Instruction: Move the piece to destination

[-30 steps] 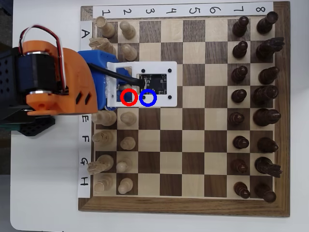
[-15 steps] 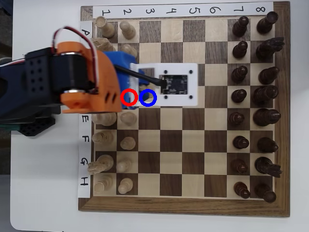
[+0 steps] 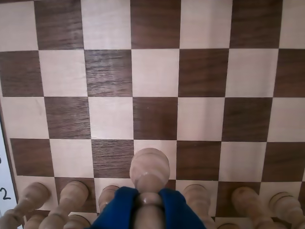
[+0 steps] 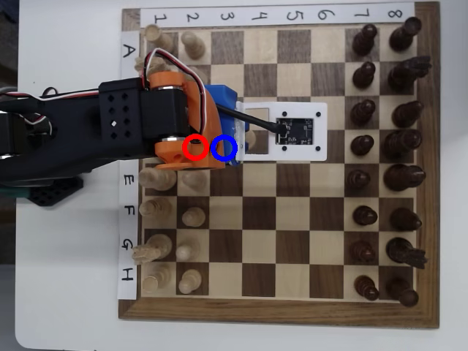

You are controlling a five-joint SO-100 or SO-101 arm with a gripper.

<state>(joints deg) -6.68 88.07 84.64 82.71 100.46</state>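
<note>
Pinching the piece point(image 3: 149, 168) by its neck, the gripper point(image 3: 148, 202) shows in the wrist view as two blue fingers point(image 3: 116, 210) closed on either side of the stem, just below the round head. The pawn stands upright between them, its base over the near edge of the open squares, with the row of other pale pawns point(image 3: 72, 193) just behind it along the bottom edge.

In the overhead view the arm point(image 4: 110, 135) reaches in from the left across the chessboard point(image 4: 281, 168), and its orange and blue wrist parts cover the squares where the blue ring point(image 4: 224, 148) and the red ring point(image 4: 194, 148) are drawn. The pawn itself is hidden there, so whether it is over the ringed destination square cannot be told for sure. The white camera board point(image 4: 289, 131) juts out to the right over the middle columns. Dark pieces point(image 4: 384, 142) line the right side, well apart from the arm.
</note>
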